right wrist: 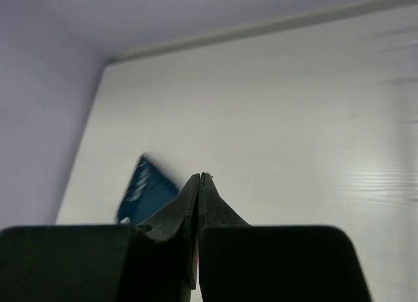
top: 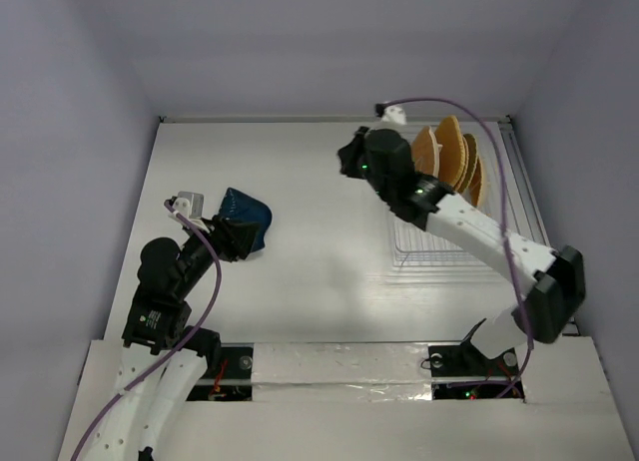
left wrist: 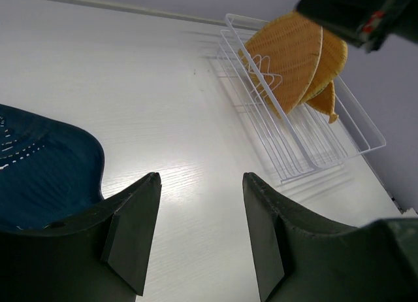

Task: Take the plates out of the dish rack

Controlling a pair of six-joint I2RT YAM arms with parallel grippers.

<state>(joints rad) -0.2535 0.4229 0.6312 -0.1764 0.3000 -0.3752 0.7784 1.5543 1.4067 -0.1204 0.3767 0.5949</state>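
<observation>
The orange plates [top: 454,157] stand on edge in the rack [top: 439,251], packed close together at its far end, by the far right corner of the table [top: 319,281]. The blue plate [top: 245,222] is out of the rack, near the table's left edge.

The right gripper [top: 347,162] is clenched with nothing in it. It hangs just left of the orange plates and points away from them. The left gripper [top: 228,233] is released, and bare table shows between its fingers [left wrist: 130,230]. The blue plate sits against the outer side of one finger, and contact cannot be told.

The orange plates look light and stiff, and their woven texture should keep the pads from slipping. The best hold is probably a pinch across the thin upper rim, where it stands clear of the wires. Each plate should then lift straight up so it does not snag the wire or drag its neighbour. They overlap, so the nearest one is likely the easiest to take first.
</observation>
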